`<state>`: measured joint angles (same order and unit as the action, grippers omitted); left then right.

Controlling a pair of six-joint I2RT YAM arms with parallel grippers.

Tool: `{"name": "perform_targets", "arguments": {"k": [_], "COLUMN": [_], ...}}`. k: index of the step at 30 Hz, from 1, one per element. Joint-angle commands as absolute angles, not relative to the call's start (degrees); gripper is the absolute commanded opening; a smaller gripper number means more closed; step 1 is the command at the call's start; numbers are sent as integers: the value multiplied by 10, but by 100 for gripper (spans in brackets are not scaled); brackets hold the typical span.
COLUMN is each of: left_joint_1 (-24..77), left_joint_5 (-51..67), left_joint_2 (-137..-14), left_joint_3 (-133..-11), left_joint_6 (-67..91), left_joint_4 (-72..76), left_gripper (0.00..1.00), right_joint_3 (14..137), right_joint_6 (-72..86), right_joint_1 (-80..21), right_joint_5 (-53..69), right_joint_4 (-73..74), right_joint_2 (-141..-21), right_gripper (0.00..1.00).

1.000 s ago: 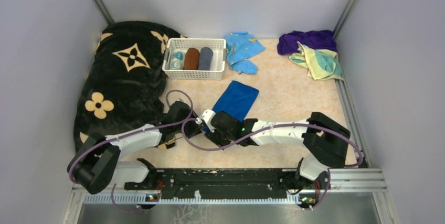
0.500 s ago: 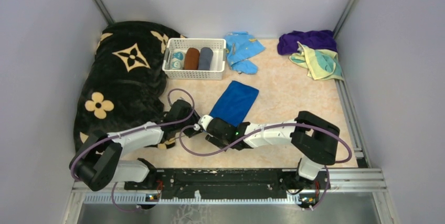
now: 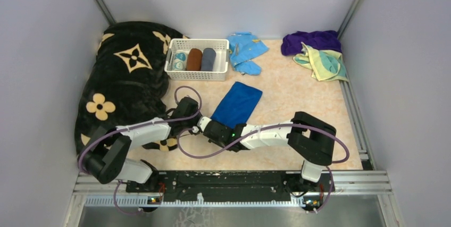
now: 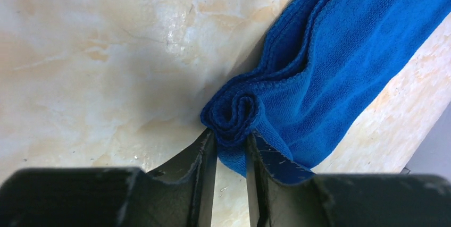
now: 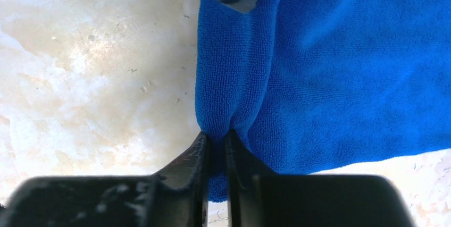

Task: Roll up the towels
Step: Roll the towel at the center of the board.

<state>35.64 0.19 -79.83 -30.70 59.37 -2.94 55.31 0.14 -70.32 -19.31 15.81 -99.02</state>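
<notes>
Right of the blue towel (image 3: 237, 102), bare table (image 3: 298, 99) lies open. Left of it bulks the black blanket (image 3: 122, 78); beyond it stand the basket (image 3: 195, 75) and the light blue cloth (image 3: 245, 50).

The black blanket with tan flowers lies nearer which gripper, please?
Left. The left gripper holds the royal blue towel beside the black blanket; the right gripper holds it just farther right.

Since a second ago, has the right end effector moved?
Yes. The right end effector has moved down, toward the table, gripping the towel.
</notes>
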Motion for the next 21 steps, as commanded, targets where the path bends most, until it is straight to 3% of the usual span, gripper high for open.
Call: {"name": "perform_targets", "arguments": {"k": [1, 3, 10, 15, 21], "left_joint_1": [356, 356, 354, 353, 353], "left_joint_5": [-42, -47, -91, -82, 1], "left_joint_2": [-841, -818, -673, -595, -550], "left_joint_3": [-299, -306, -329, -308, -255], "left_joint_6": [537, 530, 525, 539, 557], "left_joint_4": [-137, -152, -229, -252, -172], "left_gripper": [32, 37, 74, 82, 85], "right_joint_3": [552, 548, 512, 473, 414], "right_joint_6": [8, 16, 80, 162, 285], "right_joint_1": [-704, -693, -591, -501, -404], "right_joint_5": [-73, -20, 232, 369, 508], "right_joint_4": [186, 169, 72, -37, -190], "right_joint_2": [-998, -980, -927, -937, -1001], "right_gripper": [6, 0, 0, 0, 0]}}
